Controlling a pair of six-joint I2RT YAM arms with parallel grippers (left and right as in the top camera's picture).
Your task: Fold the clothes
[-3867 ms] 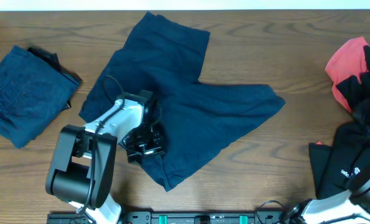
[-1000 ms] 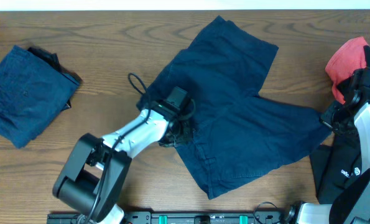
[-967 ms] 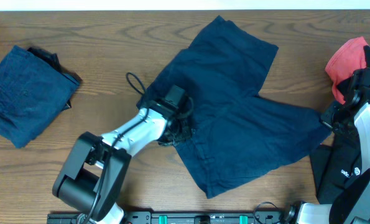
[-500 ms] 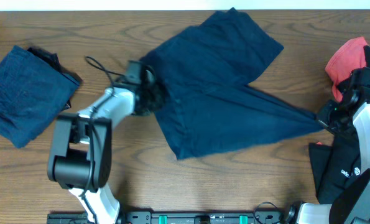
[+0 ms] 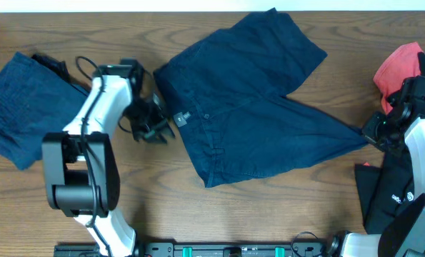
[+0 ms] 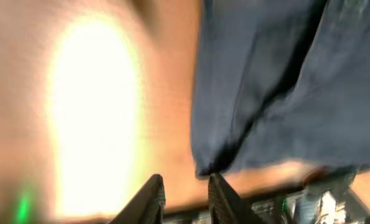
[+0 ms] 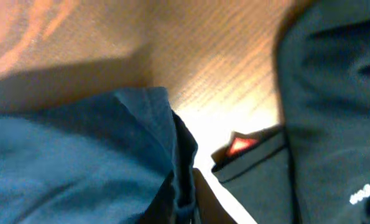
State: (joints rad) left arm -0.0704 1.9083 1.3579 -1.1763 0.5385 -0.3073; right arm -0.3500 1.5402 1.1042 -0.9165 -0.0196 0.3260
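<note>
With the navy shorts (image 5: 248, 121) spread mid-surface (image 5: 148, 207), the right pincer (image 5: 373, 133) clamps a leg hem and the left pincer (image 5: 149, 123), seemingly parted and empty, should grip the waistband next.

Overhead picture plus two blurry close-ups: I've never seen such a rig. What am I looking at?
Two robot arms work at a wooden table. One camera looks down from above; each close-up comes from a wrist camera. Navy shorts lie spread mid-table, a folded navy piece at the left, a red piece and a black piece at the right. The right gripper pinches one leg tip of the shorts; the left gripper is open beside the waistband, holding nothing.
</note>
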